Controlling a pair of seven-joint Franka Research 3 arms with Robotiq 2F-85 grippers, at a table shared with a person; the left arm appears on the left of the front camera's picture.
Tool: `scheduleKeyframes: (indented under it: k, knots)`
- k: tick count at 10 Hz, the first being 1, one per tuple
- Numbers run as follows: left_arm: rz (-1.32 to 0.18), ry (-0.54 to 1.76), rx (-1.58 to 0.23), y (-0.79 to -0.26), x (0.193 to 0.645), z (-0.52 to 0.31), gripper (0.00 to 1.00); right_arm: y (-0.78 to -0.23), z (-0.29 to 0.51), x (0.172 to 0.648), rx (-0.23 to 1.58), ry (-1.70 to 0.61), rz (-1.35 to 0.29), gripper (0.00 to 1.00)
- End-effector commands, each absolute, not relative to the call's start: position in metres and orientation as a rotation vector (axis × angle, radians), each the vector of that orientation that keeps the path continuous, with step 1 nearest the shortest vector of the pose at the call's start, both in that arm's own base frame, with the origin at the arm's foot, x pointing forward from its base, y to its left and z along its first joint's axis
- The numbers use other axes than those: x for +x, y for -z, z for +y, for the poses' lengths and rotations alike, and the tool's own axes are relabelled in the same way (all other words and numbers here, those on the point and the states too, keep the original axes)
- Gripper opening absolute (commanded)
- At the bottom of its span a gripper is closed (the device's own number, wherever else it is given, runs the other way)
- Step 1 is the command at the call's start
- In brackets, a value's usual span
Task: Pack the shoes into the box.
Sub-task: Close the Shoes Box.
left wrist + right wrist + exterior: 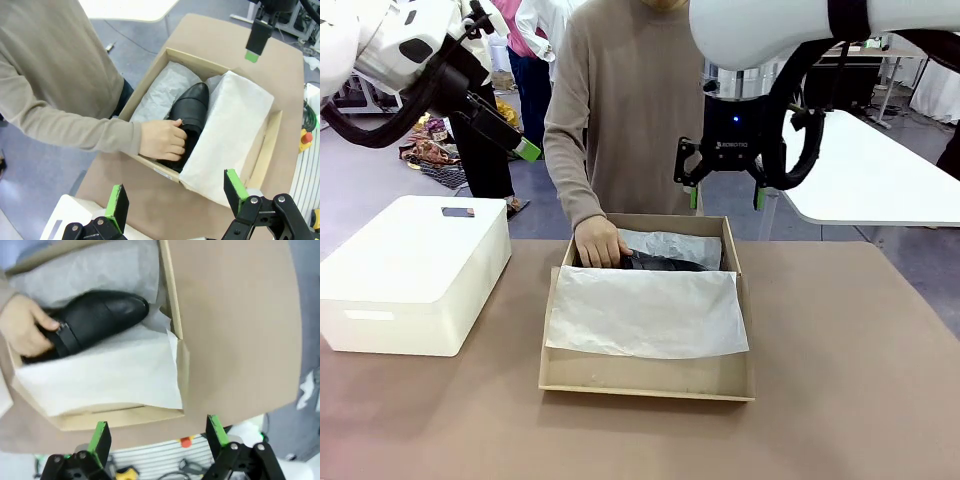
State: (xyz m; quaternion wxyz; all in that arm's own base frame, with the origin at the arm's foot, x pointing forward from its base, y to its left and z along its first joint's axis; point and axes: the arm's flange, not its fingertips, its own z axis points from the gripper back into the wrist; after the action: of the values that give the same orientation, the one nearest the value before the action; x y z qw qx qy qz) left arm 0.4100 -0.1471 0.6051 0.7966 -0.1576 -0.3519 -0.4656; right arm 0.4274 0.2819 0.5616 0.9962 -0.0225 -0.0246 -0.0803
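The tan cardboard box (pixel 650 375) sits open at the table's middle, lined with white tissue paper (pixel 645 310) that covers its near half. A glossy black shoe (pixel 665 263) lies in the far half, and the person's hand (pixel 600 243) rests on its heel end. My right gripper (pixel 725 195) hangs open above the box's far right corner, nothing between its fingers. My left gripper (pixel 515 140) is raised at the upper left, open and empty. The left wrist view looks down past the left gripper (pixel 176 195) at the shoe (pixel 192 107) and hand (pixel 162 140). In the right wrist view the shoe is up and to the left of the right gripper (pixel 159 435).
A large white plastic bin (pixel 410 270) stands on the table's left side. The person stands at the far edge behind the box. A white table (pixel 880 170) is beyond on the right. Bare brown tabletop lies in front of and to the right of the box.
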Motion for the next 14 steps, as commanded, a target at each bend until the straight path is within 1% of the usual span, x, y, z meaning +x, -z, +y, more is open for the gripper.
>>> scheduleKeyframes:
  k: [1, 2, 8, 10, 12, 14]
  knots:
    - [-0.769, 1.016, -0.361, -0.605, 0.411, -0.144, 1.0, -0.555, 0.275, 0.419, -0.016, 0.156, 0.009, 1.0]
    - [-0.769, 1.016, -0.361, -0.605, 0.411, -0.144, 1.0, -0.562, 0.282, 0.427, -0.045, 0.161, -0.049, 1.0]
    - [-0.769, 1.016, -0.361, -0.605, 0.411, -0.144, 1.0, -0.559, 0.28, 0.426, -0.042, 0.145, -0.034, 1.0]
    - [-0.769, 1.016, -0.361, -0.605, 0.411, -0.144, 1.0, -0.567, 0.245, 0.42, 0.003, -0.051, -0.075, 1.0]
    - [-0.769, 1.016, -0.361, -0.605, 0.411, -0.144, 1.0, -0.572, 0.206, 0.409, 0.046, -0.287, -0.073, 1.0]
    - [-0.769, 1.016, -0.361, -0.605, 0.411, -0.144, 1.0, -0.572, 0.178, 0.402, 0.092, -0.512, -0.113, 1.0]
